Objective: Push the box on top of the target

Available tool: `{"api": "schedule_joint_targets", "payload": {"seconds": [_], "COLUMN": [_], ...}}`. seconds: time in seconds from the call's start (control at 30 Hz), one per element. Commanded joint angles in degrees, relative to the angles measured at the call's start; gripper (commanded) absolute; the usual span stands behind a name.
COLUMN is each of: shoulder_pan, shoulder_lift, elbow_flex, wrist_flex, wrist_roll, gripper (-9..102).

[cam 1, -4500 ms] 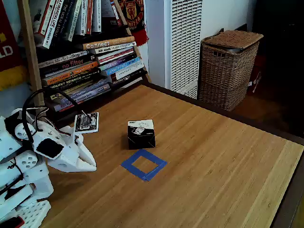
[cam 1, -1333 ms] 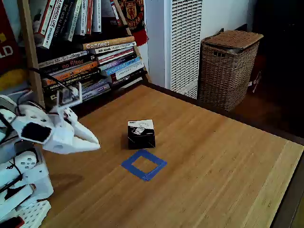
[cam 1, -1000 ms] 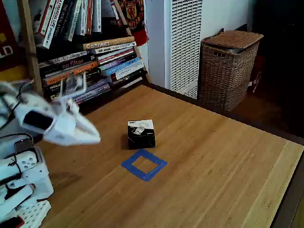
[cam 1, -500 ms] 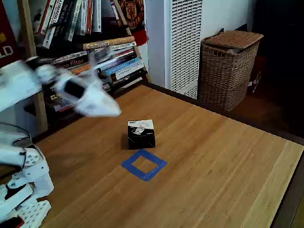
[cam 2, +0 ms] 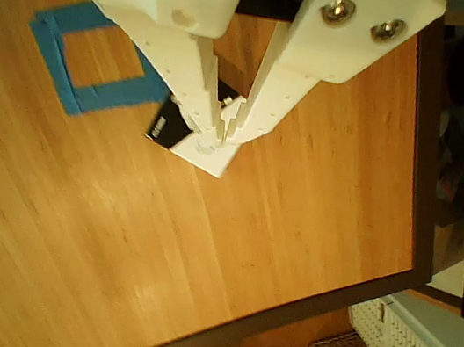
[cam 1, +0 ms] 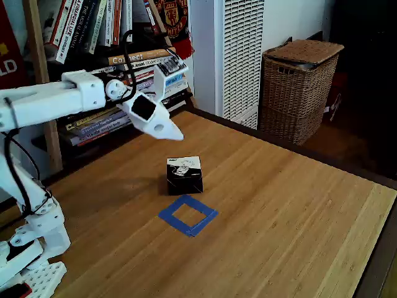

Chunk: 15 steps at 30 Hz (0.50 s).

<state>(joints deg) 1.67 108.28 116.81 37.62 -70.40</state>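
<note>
The box (cam 1: 184,175), black with a white printed top, stands on the wooden table just behind the target (cam 1: 188,215), a hollow square of blue tape; the two lie close together but apart. My white gripper (cam 1: 174,134) hangs in the air above and a little behind the box, its two fingers pressed together with nothing between them. In the other view the gripper (cam 2: 221,121) points down from the top edge and covers much of the box (cam 2: 204,155); the target (cam 2: 102,98) lies to the left of it.
A bookshelf (cam 1: 124,74) with stacked books stands behind the table, a white slatted heater (cam 1: 239,56) beside it and a wicker basket (cam 1: 298,87) at the back right. The arm's base (cam 1: 31,248) sits at the lower left. The table's dark edge (cam 2: 279,315) runs nearby.
The arm has risen from low at the left and swung right, bringing the gripper over the box. The box and the target have not moved.
</note>
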Motion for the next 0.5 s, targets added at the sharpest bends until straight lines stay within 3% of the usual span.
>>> {"api": "schedule_joint_targets", "payload": {"seconds": [0.0, 0.47], "shoulder_pan": [0.2, -2.3], "shoulder_lift": [-0.7, -9.8], "elbow_flex": [-3.0, -8.5], "wrist_flex": [-2.3, -2.8], "wrist_roll": [-1.7, -11.3], "gripper": [0, 0]}}
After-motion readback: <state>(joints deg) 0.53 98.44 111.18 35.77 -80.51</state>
